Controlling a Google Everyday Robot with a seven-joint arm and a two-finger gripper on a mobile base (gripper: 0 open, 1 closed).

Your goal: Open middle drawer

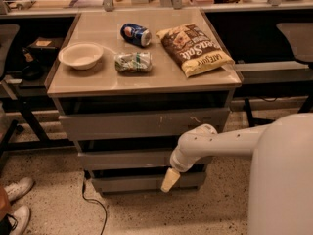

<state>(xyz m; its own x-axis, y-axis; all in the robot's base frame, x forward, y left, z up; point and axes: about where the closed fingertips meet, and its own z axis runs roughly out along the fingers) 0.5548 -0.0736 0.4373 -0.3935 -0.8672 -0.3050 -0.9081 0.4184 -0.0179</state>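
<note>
The middle drawer (127,159) is the plain grey front of medium height in the cabinet, between the taller scratched front (142,124) above and the shortest front (132,183) below. It looks pushed in, roughly level with the other fronts. My gripper (170,180) is a cream tip at the end of the white arm (215,143). It hangs just below the right part of the middle drawer's front, over the bottom front. The arm's wrist covers the middle front's right end.
On the cabinet top (88,80) lie a white bowl (80,56), a blue can (135,34), a crumpled green packet (133,61) and a chip bag (194,48). A black cable (93,199) runs on the floor. White shoes (17,202) sit at the lower left. Desk legs stand at both sides.
</note>
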